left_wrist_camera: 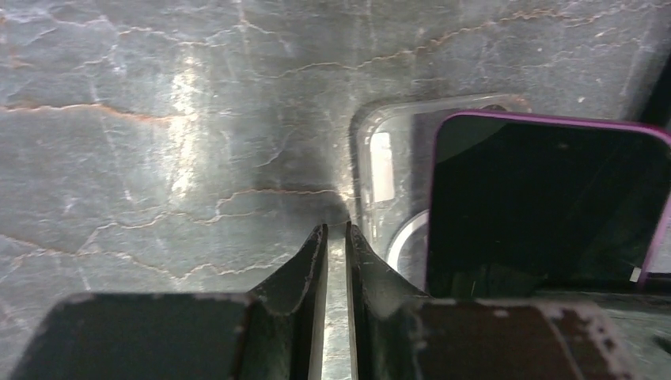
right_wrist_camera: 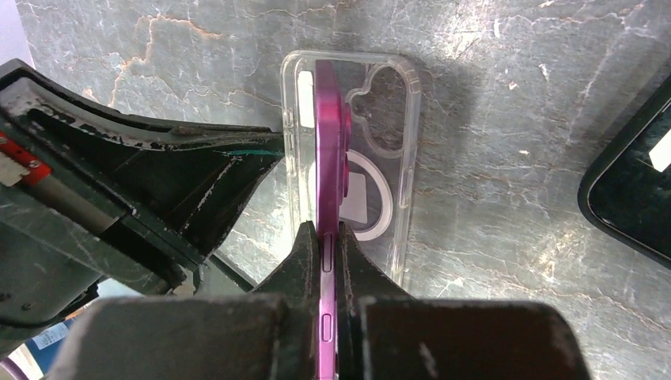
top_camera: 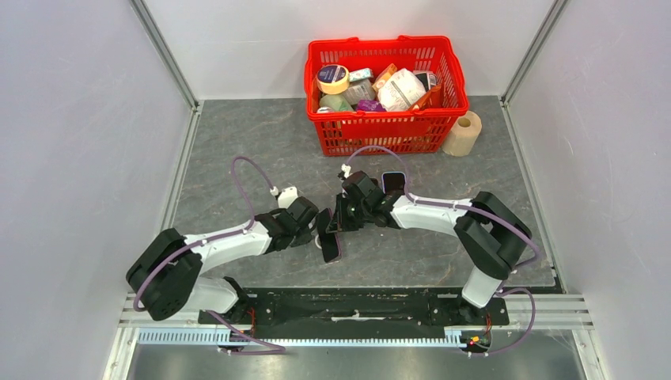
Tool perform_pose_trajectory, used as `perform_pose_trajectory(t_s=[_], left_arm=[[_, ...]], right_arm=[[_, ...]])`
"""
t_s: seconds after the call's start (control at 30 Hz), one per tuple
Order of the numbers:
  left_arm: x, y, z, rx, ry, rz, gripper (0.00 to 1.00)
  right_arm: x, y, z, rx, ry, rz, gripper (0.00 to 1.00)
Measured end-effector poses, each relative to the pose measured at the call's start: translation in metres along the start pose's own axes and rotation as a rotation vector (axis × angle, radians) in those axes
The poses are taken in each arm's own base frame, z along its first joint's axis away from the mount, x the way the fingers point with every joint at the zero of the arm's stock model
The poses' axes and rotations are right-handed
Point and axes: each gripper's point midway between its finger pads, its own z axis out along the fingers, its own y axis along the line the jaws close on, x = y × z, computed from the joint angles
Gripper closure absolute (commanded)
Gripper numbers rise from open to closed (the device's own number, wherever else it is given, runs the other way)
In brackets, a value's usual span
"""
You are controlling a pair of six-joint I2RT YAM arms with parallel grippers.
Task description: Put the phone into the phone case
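I found right gripper (right_wrist_camera: pixel 327 237) clamped on phone (right_wrist_camera: pixel 328 142), edge-on over case (right_wrist_camera: pixel 388 158) for seating; left gripper (left_wrist_camera: pixel 336 233) nearly closed beside rim, hold indeterminate.

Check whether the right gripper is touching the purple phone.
Touching. The right wrist view shows the right gripper shut on the purple phone, with one finger pressed against each face and no gap on either side, holding it on edge.

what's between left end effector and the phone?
Only the side wall of the clear phone case: the left end effector sits at its outer face, the purple phone stands edge-on inside. Right wrist view shows it.
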Motion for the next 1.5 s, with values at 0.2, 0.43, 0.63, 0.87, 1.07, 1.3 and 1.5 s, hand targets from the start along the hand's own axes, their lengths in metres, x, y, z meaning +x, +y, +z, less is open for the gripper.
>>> perform_pose_trajectory(t_s=[0.2,0.43,0.63,0.87,1.07,1.3,1.5], left_arm=[[-0.001,-0.013,0.004,0.046,0.001,-0.01,0.83],[-0.002,-0.018,0.006,0.067,0.005,-0.016,0.84],[-0.002,-0.018,0.006,0.068,0.008,-0.015,0.84],[-0.002,-0.018,0.005,0.069,0.007,-0.009,0.84],[0.0,-0.019,0.002,0.084,0.021,-0.011,0.85],[0.0,-0.025,-0.004,0.121,0.03,-0.017,0.85],[0.001,-0.027,-0.007,0.141,0.036,-0.021,0.85]], right_arm=[[0.003,0.0,0.008,-0.012,0.012,0.021,1.0],[0.004,0.002,0.013,-0.039,0.007,0.054,1.0],[0.006,0.001,0.015,-0.051,0.002,0.08,1.0],[0.005,-0.003,0.017,-0.001,0.017,0.102,0.83],[0.005,-0.01,0.016,0.057,0.016,0.109,0.67],[0.014,-0.03,0.012,0.169,0.037,0.108,0.5],[0.013,-0.029,0.004,0.195,0.038,0.094,0.37]])
